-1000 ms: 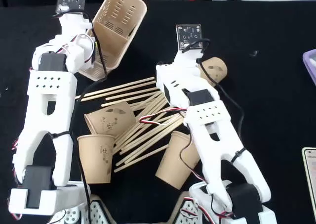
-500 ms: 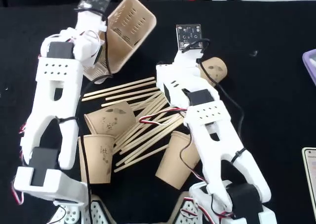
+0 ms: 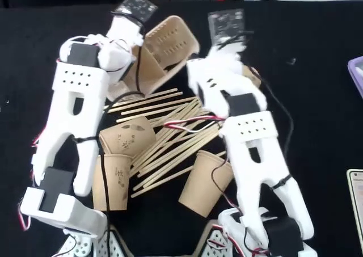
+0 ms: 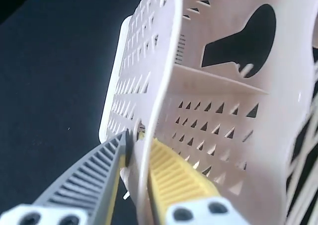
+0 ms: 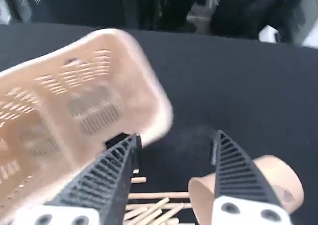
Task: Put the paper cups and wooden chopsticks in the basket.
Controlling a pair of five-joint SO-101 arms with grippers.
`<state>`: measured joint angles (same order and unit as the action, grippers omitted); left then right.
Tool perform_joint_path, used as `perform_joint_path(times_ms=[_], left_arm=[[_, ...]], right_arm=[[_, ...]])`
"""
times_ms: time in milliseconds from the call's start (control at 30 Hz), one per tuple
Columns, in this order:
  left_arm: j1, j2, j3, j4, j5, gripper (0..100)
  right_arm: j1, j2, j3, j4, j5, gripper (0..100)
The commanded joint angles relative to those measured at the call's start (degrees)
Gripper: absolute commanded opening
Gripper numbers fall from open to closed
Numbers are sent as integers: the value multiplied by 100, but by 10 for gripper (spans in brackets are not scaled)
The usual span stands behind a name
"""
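**A:** Beige plastic, tipped right up! The basket [image 3: 170,47] has its slotted wall pinched tight between the left fingers [image 4: 174,180], one finger inside and one outside.

**B:** And I can see nothing in it. By my reckoning, not a single item is banked yet.

**A:** The right fingers [image 5: 99,185] are spread wide and hold nothing. The basket's rim is just beside one finger, and a paper cup [image 5: 268,183] lies on its side just beside the other.

**B:** The wooden chopsticks [image 3: 170,143]?

**A:** A loose heap on the black surface [image 3: 317,126]. A few ends show between the right fingers, and the heap is well apart from the left pair. Then there's a second cup [image 3: 127,137], a third cup [image 3: 116,180] and a fourth cup [image 3: 204,183], none of them near either pair of fingers.

**B:** So the whole load is left: four cups and every stick. Any writing?

**A:** The cups carry a dark print, too small to read. Nothing legible shows on the basket.
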<state>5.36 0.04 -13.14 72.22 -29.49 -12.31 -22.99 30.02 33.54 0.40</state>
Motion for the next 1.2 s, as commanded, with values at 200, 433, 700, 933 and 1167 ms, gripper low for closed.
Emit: perform_joint_path(times_ms=[200,433,700,933,1167], left_arm=[[514,-176,-391,404,-35,30],[514,-176,-418,607,-35,30],[541,-176,-391,615,-26,30],[541,-176,-382,589,26,30],[303,-167,-382,-211,1398,34]], right_arm=[[-35,760,-215,-941,387,227],[369,1051,-251,-1503,396,227],[431,1481,-558,-1521,396,226],[431,2185,-875,-1512,774,35],[545,1543,-374,-1512,545,11]])
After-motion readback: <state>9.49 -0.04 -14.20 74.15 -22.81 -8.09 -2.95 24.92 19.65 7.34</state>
